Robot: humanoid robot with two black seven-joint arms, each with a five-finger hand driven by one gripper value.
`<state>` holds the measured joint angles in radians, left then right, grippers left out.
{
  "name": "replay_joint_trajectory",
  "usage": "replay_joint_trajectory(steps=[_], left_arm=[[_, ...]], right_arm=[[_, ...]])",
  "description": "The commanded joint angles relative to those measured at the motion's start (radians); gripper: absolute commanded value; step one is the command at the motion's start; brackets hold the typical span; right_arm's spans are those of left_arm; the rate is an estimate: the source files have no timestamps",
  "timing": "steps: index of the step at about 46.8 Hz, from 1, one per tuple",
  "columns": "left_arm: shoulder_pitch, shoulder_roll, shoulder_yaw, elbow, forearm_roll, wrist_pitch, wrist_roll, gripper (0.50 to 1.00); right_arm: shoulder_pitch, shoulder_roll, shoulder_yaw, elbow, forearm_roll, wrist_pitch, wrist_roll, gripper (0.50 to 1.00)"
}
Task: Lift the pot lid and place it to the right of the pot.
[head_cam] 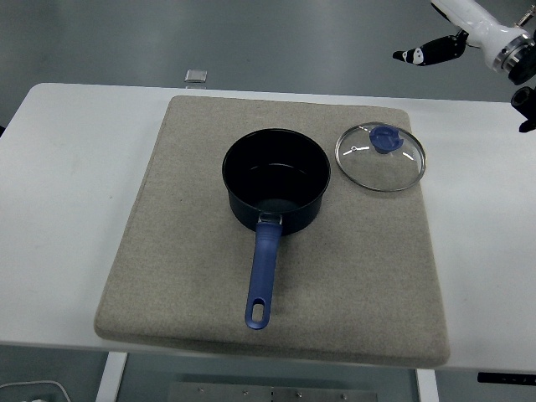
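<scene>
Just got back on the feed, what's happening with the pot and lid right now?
Nothing is being handled at this moment. The glass lid lies flat on the beige mat, just right of the open pot and not touching it, so the placement looks done. The pot's blue handle points toward the near edge of the table. The right hand is up at the top right corner, well clear of the lid, holding nothing; most of it is cut off by the frame. The left arm is out of view.
</scene>
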<state>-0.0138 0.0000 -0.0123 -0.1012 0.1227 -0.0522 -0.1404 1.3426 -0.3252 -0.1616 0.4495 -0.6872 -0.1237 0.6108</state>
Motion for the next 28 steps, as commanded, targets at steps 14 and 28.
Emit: replay_joint_trajectory(steps=[14, 28], left_arm=[[0.0, 0.0, 0.0, 0.0, 0.0, 0.0, -0.001, 1.0], [0.0, 0.0, 0.0, 0.0, 0.0, -0.001, 0.001, 1.0]], right_arm=[[0.0, 0.0, 0.002, 0.0, 0.115, 0.052, 0.0, 0.901], [0.001, 0.0, 0.001, 0.0, 0.324, 0.131, -0.088, 0.901]])
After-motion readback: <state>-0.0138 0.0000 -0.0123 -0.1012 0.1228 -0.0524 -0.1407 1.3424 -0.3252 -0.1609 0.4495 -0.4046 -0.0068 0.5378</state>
